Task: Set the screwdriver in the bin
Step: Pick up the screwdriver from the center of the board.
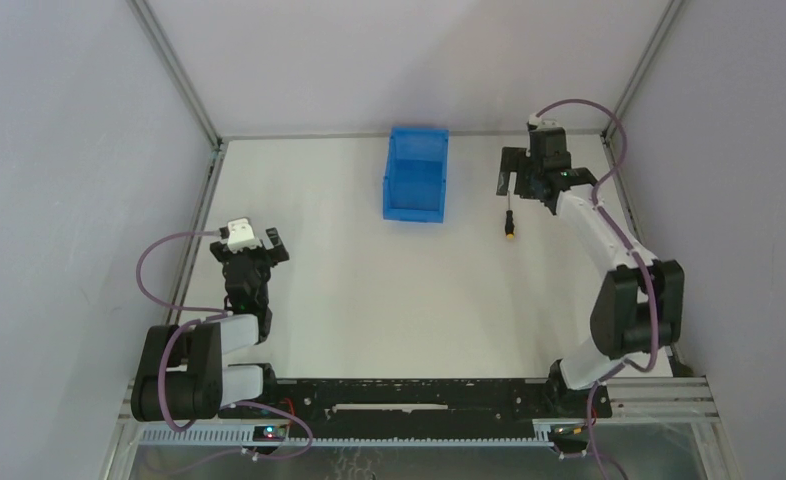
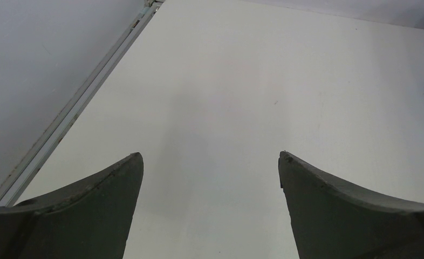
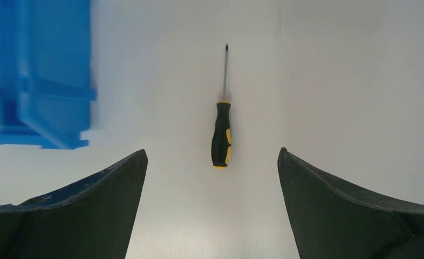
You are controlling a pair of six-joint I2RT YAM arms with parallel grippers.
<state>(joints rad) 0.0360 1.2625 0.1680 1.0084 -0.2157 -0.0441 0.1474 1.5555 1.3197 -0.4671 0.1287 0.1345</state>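
On your left, the left jaws stand spread wide over the bare white counter (image 1: 369,300), close to its left edge, with nothing between them. That arm looks to have no part in the job at this point. Moving right, the bright blue rectangular plastic bin (image 1: 415,205) sits toward the far side of the counter, roughly in the middle. What you can see of its inside from above shows no tool in it, so the delivery is not yet made. Further right, apart from the bin, lies the small slim screwdriver with a thin dark metal shaft and a black handle tipped yellow-orange (image 1: 510,221). It rests flat on the counter with nothing touching it. In the right wrist view it runs lengthwise straight ahead, handle end nearer the camera and tip pointing away, centred in the gap, with a corner of the bin off to the left. On the far right, the right jaws are fully open and hold nothing, raised above the counter over the screwdriver. You should judge the task as barely begun. The approach looks lined up, but the descent, the grasp on the handle, the lift, the carry across to the bin and the release are all left to do.
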